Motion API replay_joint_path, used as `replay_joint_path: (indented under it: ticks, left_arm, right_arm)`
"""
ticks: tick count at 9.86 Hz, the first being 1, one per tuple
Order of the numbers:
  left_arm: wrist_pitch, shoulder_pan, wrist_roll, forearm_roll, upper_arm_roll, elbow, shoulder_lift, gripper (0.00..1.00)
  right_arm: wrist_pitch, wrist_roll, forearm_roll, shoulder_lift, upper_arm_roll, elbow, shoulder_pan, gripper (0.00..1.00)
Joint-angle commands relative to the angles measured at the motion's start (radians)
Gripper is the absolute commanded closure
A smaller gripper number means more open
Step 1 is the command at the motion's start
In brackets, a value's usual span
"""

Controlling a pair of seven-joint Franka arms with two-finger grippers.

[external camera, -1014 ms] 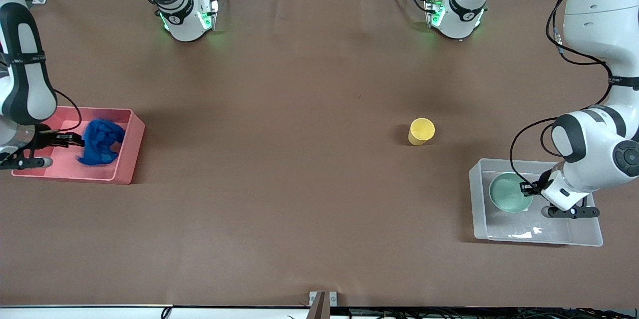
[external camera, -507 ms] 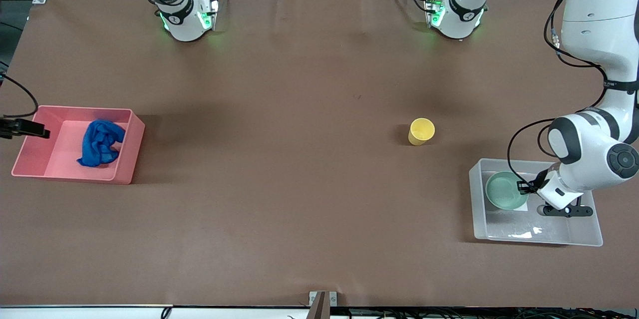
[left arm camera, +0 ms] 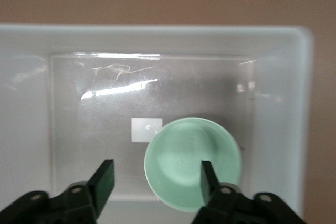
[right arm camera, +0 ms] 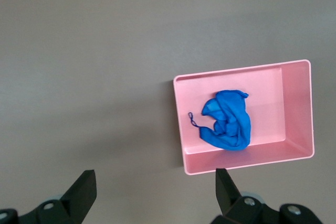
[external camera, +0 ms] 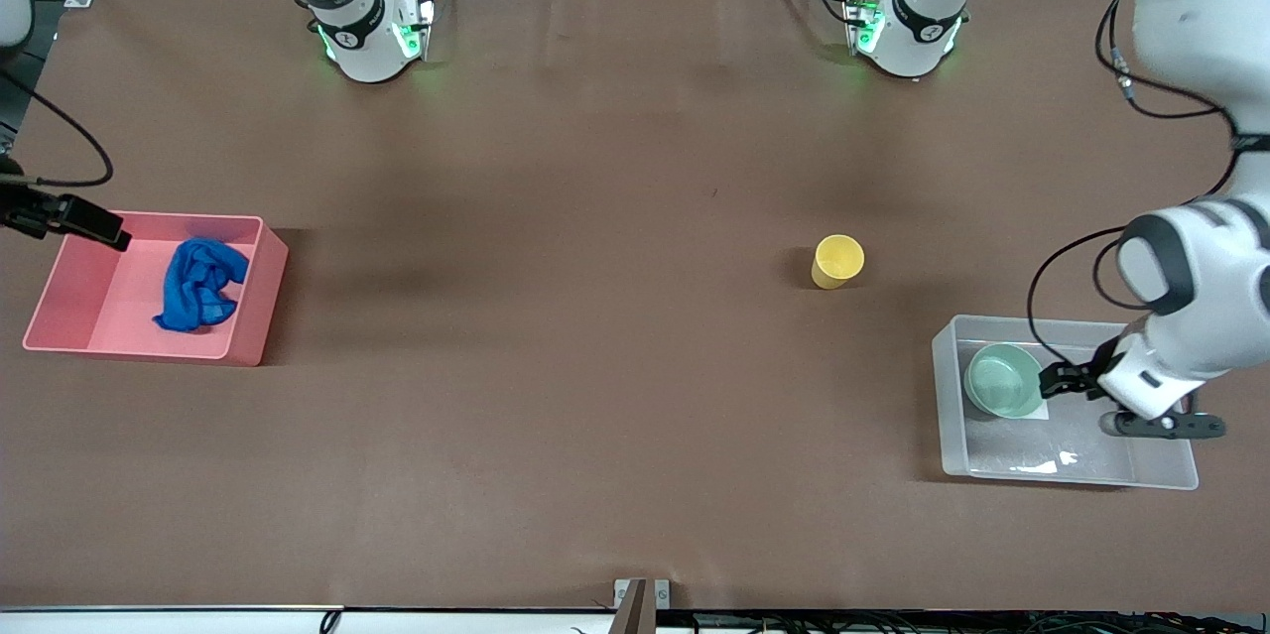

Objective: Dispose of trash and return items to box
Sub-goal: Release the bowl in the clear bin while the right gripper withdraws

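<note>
Trash [external camera: 201, 284] in pink bin [external camera: 260, 297], bowl [external camera: 1002, 380] in clear box [external camera: 1161, 473], both dropped: left hand [left arm camera: 157, 179] released over bowl, right hand [right arm camera: 152, 187] released, up over the desk [external camera: 595, 416] beside the bin; only yellow cup [external camera: 837, 262] left mid-desk.

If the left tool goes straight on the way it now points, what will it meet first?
Probably the bowl: the left tool hangs open over the box, one finger above the bowl, the other above the bare bottom. Depth is unclear.
</note>
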Motion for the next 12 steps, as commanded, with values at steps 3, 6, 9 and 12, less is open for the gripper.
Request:
replay_joint_path:
  ticks: [3, 6, 9, 12]
  left_arm:
    - [-0.285, -0.008, -0.108, 0.096, -0.074, -0.054, -0.313, 0.00]
    - [-0.489, -0.005, -0.162, 0.099, -0.114, -0.061, -0.490, 0.00]
    - [-0.530, -0.003, -0.201, 0.096, -0.166, -0.176, -0.649, 0.00]
    - [-0.470, -0.003, -0.254, 0.095, -0.222, -0.288, -0.671, 0.00]
  right_arm:
    - [-0.102, 0.006, 0.078, -0.064, -0.015, 0.061, -0.002, 0.00]
    - [-0.201, -0.030, 0.063, -0.025, -0.013, 0.140, 0.007, 0.00]
    - [-0.201, -0.094, 0.057, -0.024, -0.013, 0.140, -0.005, 0.00]
    - [-0.201, -0.094, 0.034, -0.024, -0.015, 0.137, -0.010, 0.00]
